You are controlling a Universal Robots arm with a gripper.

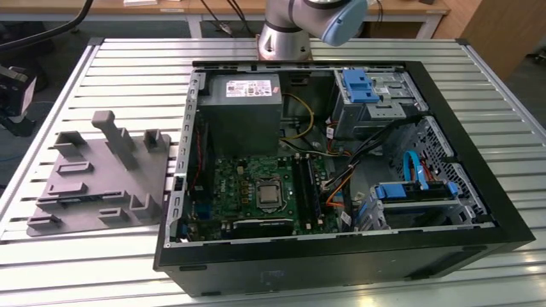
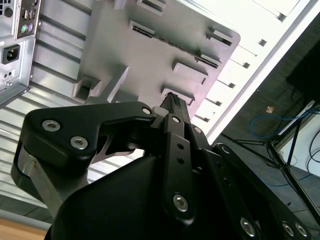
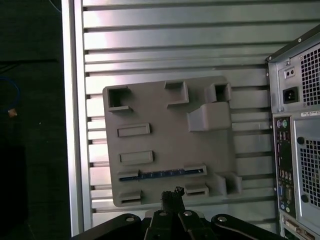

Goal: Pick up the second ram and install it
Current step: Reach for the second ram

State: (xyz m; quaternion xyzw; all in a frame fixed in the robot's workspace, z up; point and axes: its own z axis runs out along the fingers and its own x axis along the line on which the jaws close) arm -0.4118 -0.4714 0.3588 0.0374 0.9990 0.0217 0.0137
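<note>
**Closed gripper above the plate, ram in its slot**

A slatted metal table [image 1: 85,268] carries everything. On it lies an open case [image 1: 341,268], its board [image 1: 256,192] and cabling facing up. The arm [image 1: 286,35] stands on the table behind the case in the exterior view, and it rises out of that picture at the top edge.

A grey plate [image 1: 111,173] with upright posts lies flat on the table just beside the case, on the exterior view's left. In the first wrist view the plate [image 3: 165,145] sits close to the case's port panel.

The gripper [image 3: 172,196] hangs over the plate, pointing down at it and clear of its surface. It touches nothing. Its jaws look closed on each other. In both wrist views the black links on either side run in to a single narrow tip [image 2: 172,101], with no gap showing and nothing held between them.

The second ram [image 3: 160,174] stands on edge in a long slot of the plate, in the row near the plate's edge. In the first wrist view it shows as a thin dark strip with a bluish sheen. The strip runs lengthwise along the slot, with short raised blocks at both ends. The gripper's tip lies near this slot in that picture, over the plate's edge, and is apart from the ram.
</note>
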